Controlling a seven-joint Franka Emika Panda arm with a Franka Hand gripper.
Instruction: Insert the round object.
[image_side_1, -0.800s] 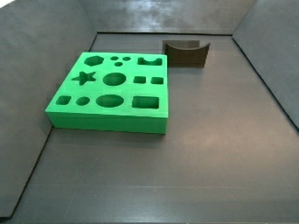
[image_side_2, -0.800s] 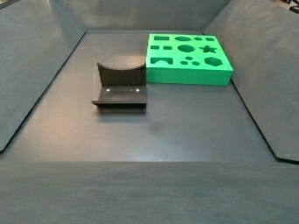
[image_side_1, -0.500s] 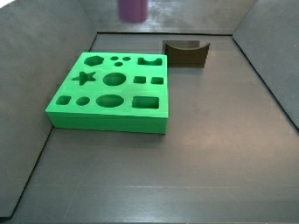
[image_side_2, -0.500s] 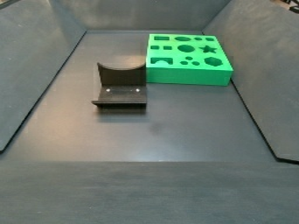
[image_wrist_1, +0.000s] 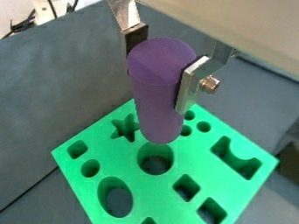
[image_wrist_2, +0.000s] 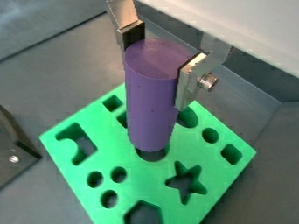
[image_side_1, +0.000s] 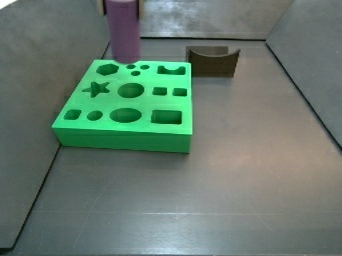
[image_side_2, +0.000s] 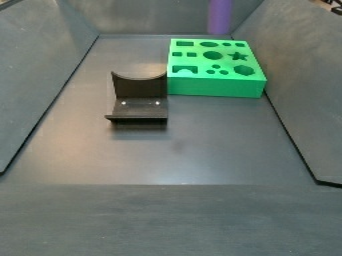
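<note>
Round object (image_wrist_1: 158, 83), a smooth purple cylinder, hangs upright above the green block (image_wrist_2: 93, 171), clamped near its top by the gripper (image_wrist_1: 163, 61) fingers (image_wrist_1: 191, 86); probably rigid, light and slippery.

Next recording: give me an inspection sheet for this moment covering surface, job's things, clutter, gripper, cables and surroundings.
Surface: dark grey floor, bare apart from the items below.
Job's things: purple cylinder, upright, held above the green block; in both wrist views its lower end hangs over a round hole, not yet inserted. The block's other cut-outs, star included, are unfilled.
Clutter: dark brown notched block beside the green block, apart from it.
Gripper: gripper shut on the cylinder, silver fingers clamped on its upper sides.
Cables: dark cables at the edge of a wrist view.
Surroundings: grey walls enclose the floor.
</note>
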